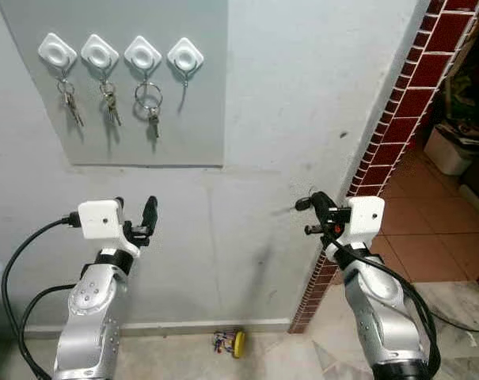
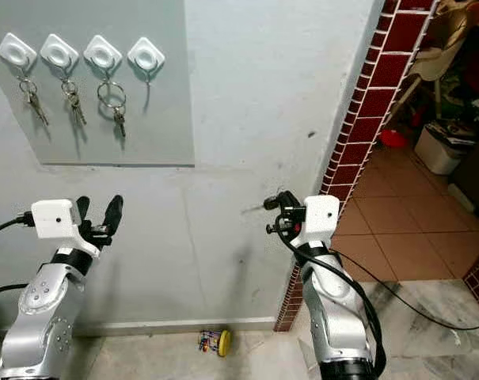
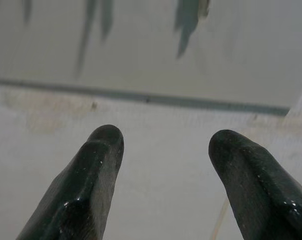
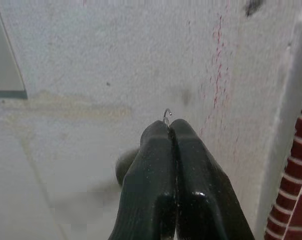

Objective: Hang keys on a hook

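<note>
— What carried the keys?

— A grey panel (image 1: 144,119) on the wall (image 1: 302,119), with four white hooks (image 1: 142,54) in a row. Key bunches (image 1: 150,107) hung from the first three; the fourth hook (image 1: 185,57) was bare.

— And the floor (image 1: 287,352)?

— A small yellow thing (image 1: 231,342) lay by the skirting.

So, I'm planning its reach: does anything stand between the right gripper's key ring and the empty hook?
Nothing visible does: only bare wall lies between the right gripper, shut on a key ring, and the empty fourth hook.
</note>
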Motion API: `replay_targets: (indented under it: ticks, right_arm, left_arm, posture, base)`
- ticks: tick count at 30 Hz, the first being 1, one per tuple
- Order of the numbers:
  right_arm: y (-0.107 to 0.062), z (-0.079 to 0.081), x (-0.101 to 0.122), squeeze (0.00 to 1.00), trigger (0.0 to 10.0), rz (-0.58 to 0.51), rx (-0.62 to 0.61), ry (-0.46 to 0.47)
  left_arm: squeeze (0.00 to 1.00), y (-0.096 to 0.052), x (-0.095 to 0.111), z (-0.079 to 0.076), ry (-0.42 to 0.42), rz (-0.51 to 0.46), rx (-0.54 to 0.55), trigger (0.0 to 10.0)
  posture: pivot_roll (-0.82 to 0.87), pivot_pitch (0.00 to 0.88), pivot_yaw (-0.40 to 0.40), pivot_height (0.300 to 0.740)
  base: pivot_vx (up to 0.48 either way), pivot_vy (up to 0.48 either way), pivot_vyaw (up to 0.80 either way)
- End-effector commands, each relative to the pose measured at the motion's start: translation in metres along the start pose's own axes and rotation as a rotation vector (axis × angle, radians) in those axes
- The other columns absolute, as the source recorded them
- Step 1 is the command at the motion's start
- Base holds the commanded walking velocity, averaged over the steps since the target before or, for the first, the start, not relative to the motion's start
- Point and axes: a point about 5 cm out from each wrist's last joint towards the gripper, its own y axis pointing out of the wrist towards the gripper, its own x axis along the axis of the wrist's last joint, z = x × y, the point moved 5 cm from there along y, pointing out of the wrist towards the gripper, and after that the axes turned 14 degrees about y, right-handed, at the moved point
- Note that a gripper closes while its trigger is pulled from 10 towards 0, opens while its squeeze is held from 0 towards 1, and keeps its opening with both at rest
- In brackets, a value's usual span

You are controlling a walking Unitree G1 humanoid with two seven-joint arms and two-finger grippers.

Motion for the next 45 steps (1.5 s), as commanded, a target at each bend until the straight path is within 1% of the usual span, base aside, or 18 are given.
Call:
replay_targets:
  ticks: [1, 3, 7, 11, 20, 28, 31, 35, 40, 41, 45]
  right_arm:
    - [0.002, 0.0, 0.006, 0.0, 10.0, -0.02, 0.003, -0.005]
    - [0.002, 0.0, 0.006, 0.0, 10.0, -0.019, 0.002, -0.006]
    - [0.0, 0.002, 0.003, 0.0, 10.0, -0.014, 0.005, 0.0]
    - [-0.001, 0.005, 0.0, 0.0, 10.0, -0.009, 0.01, 0.01]
    - [-0.001, 0.005, -0.001, 0.0, 10.0, -0.01, 0.008, 0.015]
    - [-0.002, 0.006, -0.002, 0.0, 10.0, -0.008, 0.007, 0.019]
    - [-0.003, 0.006, -0.003, 0.0, 10.0, -0.005, 0.005, 0.02]
    - [-0.003, 0.006, -0.003, 0.0, 10.0, -0.005, 0.005, 0.02]
    - [-0.002, 0.005, -0.002, 0.0, 10.0, -0.005, 0.002, 0.021]
    - [-0.001, 0.005, -0.002, 0.0, 10.0, -0.007, -0.002, 0.018]
    - [0.001, 0.005, 0.0, 0.0, 10.0, -0.008, -0.004, 0.022]
  left_arm:
    - [0.0, 0.002, 0.004, 0.001, -0.004, -0.012, -0.008, 10.0]
    - [0.0, 0.003, 0.003, 0.003, -0.02, -0.005, -0.004, 10.0]
    - [0.0, 0.002, 0.002, 0.002, -0.024, 0.002, -0.004, 10.0]
    - [0.0, 0.001, -0.001, 0.001, -0.024, 0.01, -0.01, 10.0]
    - [0.0, 0.001, -0.002, 0.0, -0.035, 0.017, -0.013, 10.0]
    - [0.0, 0.001, -0.003, -0.001, -0.027, 0.023, -0.019, 10.0]
    - [0.0, 0.002, -0.004, -0.001, -0.005, 0.035, -0.013, 10.0]
    - [0.0, 0.002, -0.004, -0.002, -0.003, 0.036, -0.013, 10.0]
    - [0.0, 0.004, 0.001, -0.012, 0.046, 0.027, -0.055, 10.0]
    - [0.0, 0.004, 0.001, -0.013, 0.071, 0.027, -0.06, 10.0]
    - [0.0, 0.004, 0.003, -0.018, 0.116, 0.02, -0.092, 10.0]
  posture:
    - [-0.11, 0.021, 0.008, 0.74]
    - [-0.11, 0.02, 0.007, 0.74]
    - [-0.11, 0.02, 0.007, 0.74]
    - [-0.11, 0.017, 0.006, 0.74]
    - [-0.11, 0.011, 0.008, 0.74]
    - [-0.11, 0.011, 0.008, 0.74]
    - [-0.11, 0.011, 0.008, 0.74]
    - [-0.11, 0.011, 0.008, 0.74]
    - [-0.11, 0.016, 0.008, 0.74]
    - [-0.11, 0.02, 0.007, 0.74]
    - [-0.11, 0.026, 0.007, 0.74]
  base:
    - [0.0, 0.0, 0.0]
    - [0.0, 0.0, 0.0]
    - [0.0, 0.236, 0.0]
    - [0.0, 0.449, 0.0]
    - [0.0, 0.449, 0.0]
    - [0.0, 0.401, 0.0]
    - [0.0, 0.0, 0.0]
    - [0.0, 0.0, 0.0]
    - [0.0, 0.0, 0.0]
    - [0.0, 0.0, 0.0]
    - [0.0, 0.0, 0.0]
